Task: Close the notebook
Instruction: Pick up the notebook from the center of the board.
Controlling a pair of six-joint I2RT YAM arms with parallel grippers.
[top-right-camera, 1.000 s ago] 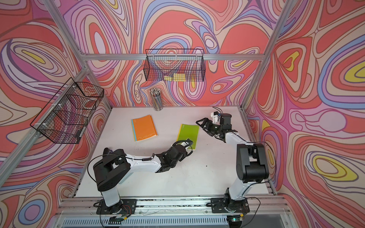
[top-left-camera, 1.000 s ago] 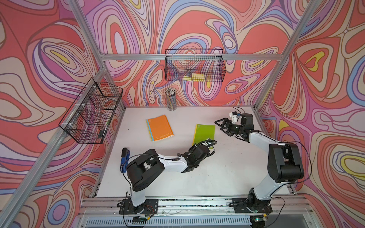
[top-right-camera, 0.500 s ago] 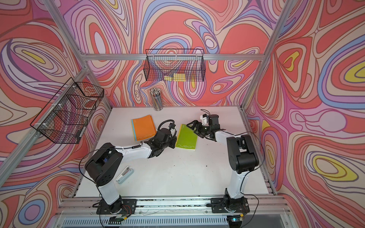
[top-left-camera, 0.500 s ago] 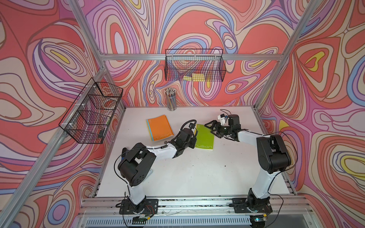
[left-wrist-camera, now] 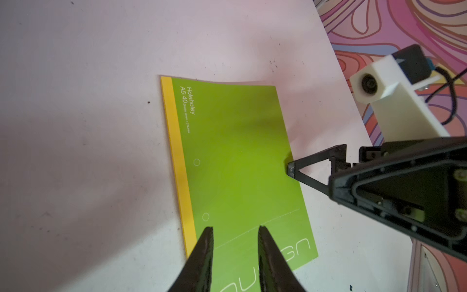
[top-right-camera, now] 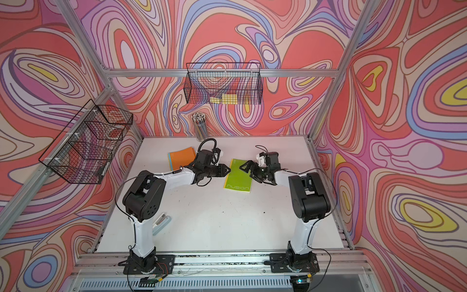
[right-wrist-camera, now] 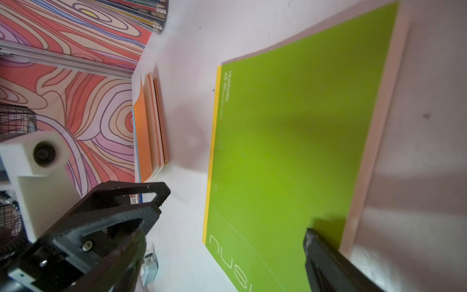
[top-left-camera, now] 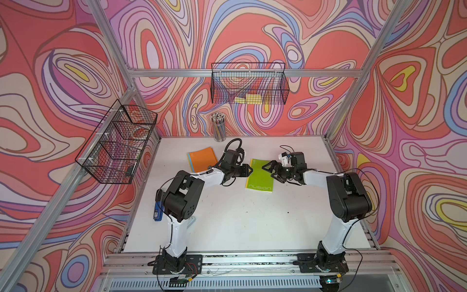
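Subject: green notebook, closed, lying flat on the white table with its cover up, between the two grippers and in the rear half of the table.
Brand mark: "nusign" in white outline letters, across the end of the cover nearest the front rail; legible in both top views.
Spine-side print: "Holeholey" and "A5 40" in white, running along the yellow strip at the far end, read in the left wrist view. A finer line beside it is too small to read.
Other marks: two small white circles beside the yellow strip; one thin white line above the brand mark.
Long axis: runs from the back wall toward the front rail, nearly square to the table.
Spine: yellow strip on the long side facing the left arm and the orange notebook.
Free edge: faces the right arm; a pale margin shows beyond the cover there in the right wrist view.
Left gripper: jaws parted, nothing between them, poised over the cover near the spine side.
Right gripper: jaws spread, nothing grasped; one finger sits at the free edge, contact not determinable.
Orange notebook: closed, beside the left arm; its print is unreadable.
Pencil cup: upright at the back wall.
Rear wire basket: holds yellow pads.
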